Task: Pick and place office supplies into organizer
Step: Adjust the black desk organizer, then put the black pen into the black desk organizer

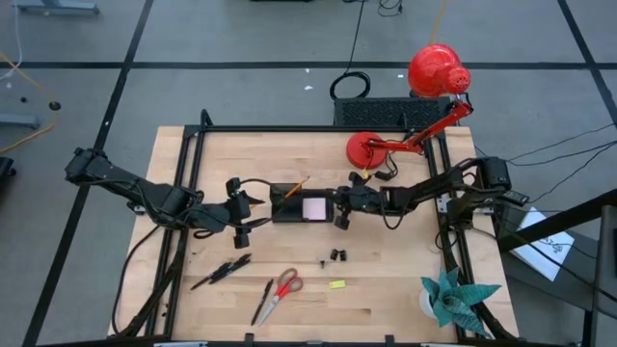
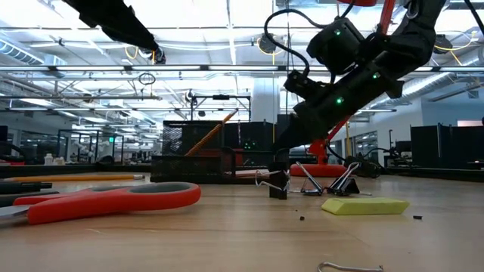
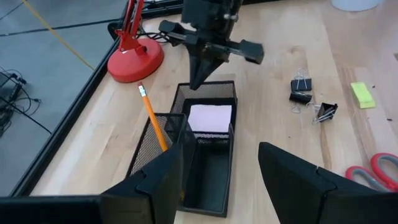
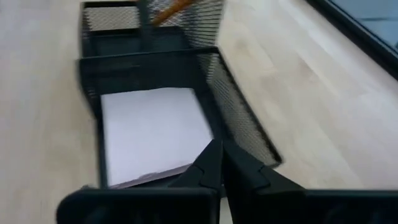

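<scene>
High view, one organizer [image 1: 289,208], one sticky-note pad [image 1: 314,207], three clips [image 1: 336,255], left pincer [image 1: 253,210] spread, right pincer [image 1: 339,208] pressed together

No legible text, labels or numbers — anywhere in any view.

worktop [image 1: 386,289]: light wood
centre: mesh organizer [image 1: 301,206]
1 o'clock: red lamp base [image 1: 366,149]
6 o'clock: scissors [image 1: 280,292], pens [image 1: 222,272], binder clips [image 1: 335,256], yellow eraser [image 1: 336,284]
5 o'clock: teal paper plant [image 1: 453,297]
</scene>
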`<action>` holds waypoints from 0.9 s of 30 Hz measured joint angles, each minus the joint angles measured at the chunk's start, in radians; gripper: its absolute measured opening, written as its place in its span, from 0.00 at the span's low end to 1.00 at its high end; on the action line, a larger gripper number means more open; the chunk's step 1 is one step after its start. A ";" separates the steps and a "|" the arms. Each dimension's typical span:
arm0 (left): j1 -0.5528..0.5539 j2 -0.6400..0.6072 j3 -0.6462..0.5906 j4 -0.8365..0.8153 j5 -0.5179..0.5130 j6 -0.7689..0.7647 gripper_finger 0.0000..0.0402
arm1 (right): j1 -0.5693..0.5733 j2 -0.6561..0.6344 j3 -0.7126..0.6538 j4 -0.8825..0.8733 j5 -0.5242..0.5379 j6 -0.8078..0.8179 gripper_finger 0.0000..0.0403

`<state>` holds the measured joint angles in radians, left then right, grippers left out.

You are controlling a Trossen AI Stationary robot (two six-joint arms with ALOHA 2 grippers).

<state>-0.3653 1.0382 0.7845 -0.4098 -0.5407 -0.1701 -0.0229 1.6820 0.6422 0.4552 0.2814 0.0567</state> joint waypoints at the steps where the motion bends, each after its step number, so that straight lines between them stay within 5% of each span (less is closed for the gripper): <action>1: 0.000 0.000 0.000 -0.003 0.000 -0.004 0.54 | 0.006 -0.005 0.000 0.005 -0.008 -0.003 0.03; 11: -0.015 0.000 0.000 -0.015 0.024 0.011 0.54 | 0.095 -0.174 -0.004 -0.009 -0.035 -0.075 0.11; 19: -0.054 0.000 0.000 -0.062 0.055 -0.037 0.54 | 0.227 -0.374 -0.002 -0.020 -0.025 -0.127 0.06; 27: -0.190 0.010 0.000 -0.368 0.109 -0.451 0.54 | 0.355 -0.517 -0.108 0.066 -0.023 -0.142 0.00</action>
<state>-0.5554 1.0480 0.7845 -0.7780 -0.4320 -0.6216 0.3321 1.1647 0.5347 0.5210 0.2587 -0.0856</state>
